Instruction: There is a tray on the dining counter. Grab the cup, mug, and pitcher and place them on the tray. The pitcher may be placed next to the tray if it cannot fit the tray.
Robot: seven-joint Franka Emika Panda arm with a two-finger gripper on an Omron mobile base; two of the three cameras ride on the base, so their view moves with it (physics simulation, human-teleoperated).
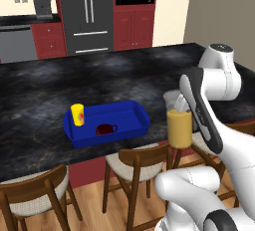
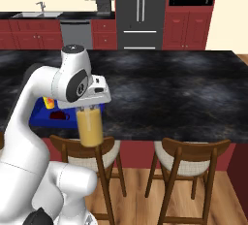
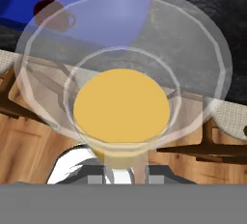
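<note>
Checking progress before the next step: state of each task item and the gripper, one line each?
cup: upright in the tray, at its left end.
mug: upright in the tray, right of the cup.
tray: on the dining counter, near its front edge, right half bare.
pitcher: upright, holding orange liquid, held off the counter edge above the chairs.
gripper: shut on the pitcher from above.
</note>
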